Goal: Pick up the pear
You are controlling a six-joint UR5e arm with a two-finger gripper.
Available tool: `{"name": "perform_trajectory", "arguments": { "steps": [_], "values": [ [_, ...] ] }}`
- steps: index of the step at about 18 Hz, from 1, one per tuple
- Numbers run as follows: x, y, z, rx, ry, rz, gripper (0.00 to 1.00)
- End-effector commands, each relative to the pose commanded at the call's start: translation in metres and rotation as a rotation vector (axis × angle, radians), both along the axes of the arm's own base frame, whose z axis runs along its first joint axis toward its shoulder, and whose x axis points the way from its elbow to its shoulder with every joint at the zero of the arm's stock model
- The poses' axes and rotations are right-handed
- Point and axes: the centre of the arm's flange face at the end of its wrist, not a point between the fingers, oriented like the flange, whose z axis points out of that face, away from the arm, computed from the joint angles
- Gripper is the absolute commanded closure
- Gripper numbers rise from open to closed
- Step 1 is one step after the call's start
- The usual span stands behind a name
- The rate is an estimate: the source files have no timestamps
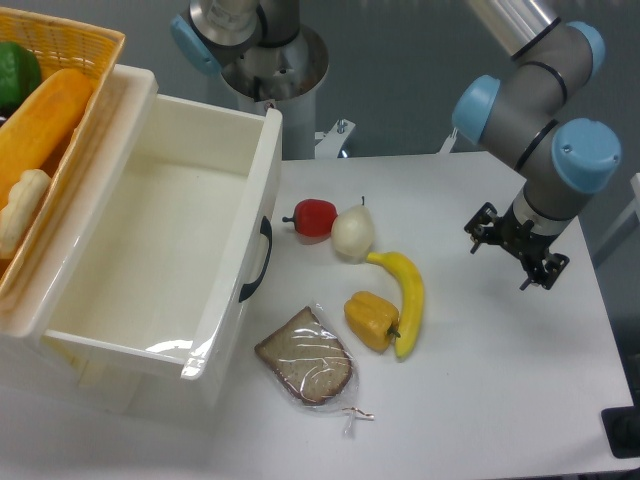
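The pear [352, 233] is a pale cream roundish fruit with a thin dark stem pointing up, lying on the white table [500, 400] near its middle. It touches a red pepper [315, 218] on its left, and the tip of a yellow banana [405, 298] lies just to its lower right. My gripper [501, 263] hangs over the right part of the table, well to the right of the pear. Its two black fingers stand apart with nothing between them.
A yellow-orange bell pepper [371, 320] lies beside the banana. A wrapped slice of bread [305, 357] sits in front. A large open white bin [160, 250] fills the left side. A wicker basket [75, 45] with food items rests on its far left corner.
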Motion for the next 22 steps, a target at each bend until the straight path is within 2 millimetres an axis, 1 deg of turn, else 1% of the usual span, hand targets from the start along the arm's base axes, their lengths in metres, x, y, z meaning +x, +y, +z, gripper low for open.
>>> {"name": "perform_trajectory", "arguments": {
  "steps": [4, 5, 8, 10, 11, 12, 15, 16, 19, 22],
  "values": [
    [0.005, -0.002, 0.000, 0.000, -0.006, 0.000, 0.00],
    [0.010, -0.004, -0.005, -0.005, -0.019, 0.002, 0.00],
    [0.040, -0.013, -0.015, -0.019, -0.060, 0.012, 0.00],
    [0.056, -0.017, -0.015, -0.024, -0.074, 0.018, 0.00],
    [0.062, -0.021, -0.013, -0.024, -0.078, 0.043, 0.00],
    [0.067, -0.022, -0.006, -0.023, -0.073, 0.075, 0.00],
    [0.097, -0.023, 0.010, -0.036, -0.074, 0.179, 0.00],
    [0.108, -0.025, 0.012, -0.041, -0.083, 0.188, 0.00],
    [0.132, -0.016, 0.011, -0.058, -0.121, 0.161, 0.00],
    [0.159, -0.015, 0.012, -0.083, -0.181, 0.206, 0.00]
  ]
}}
